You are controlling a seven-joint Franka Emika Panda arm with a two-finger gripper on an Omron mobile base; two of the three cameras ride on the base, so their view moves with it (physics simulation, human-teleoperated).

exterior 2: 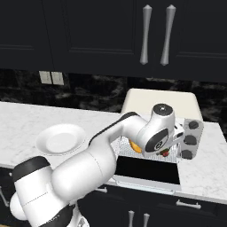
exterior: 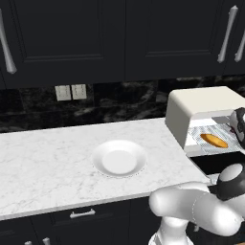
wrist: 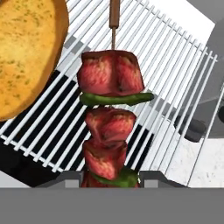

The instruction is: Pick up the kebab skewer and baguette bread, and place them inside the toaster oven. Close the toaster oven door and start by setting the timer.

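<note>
Claw point(wrist: 110, 178) grips the kebab skewer point(wrist: 112, 116) by its lower end, held over the wire rack point(wrist: 175, 65) inside the toaster oven point(exterior 2: 160, 99). Baguette bread point(wrist: 27, 52) already lies on the rack beside it. Placing step underway; next likely calls for lowering, then release.

Kebab skewer point(wrist: 111, 118) and baguette bread point(wrist: 27, 52) side by side — skewer held over the toaster oven point(exterior: 191, 107) rack, bread on it.

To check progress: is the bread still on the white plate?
No. The bread lies on the rack inside the toaster oven, and the plate on the counter holds nothing.
</note>
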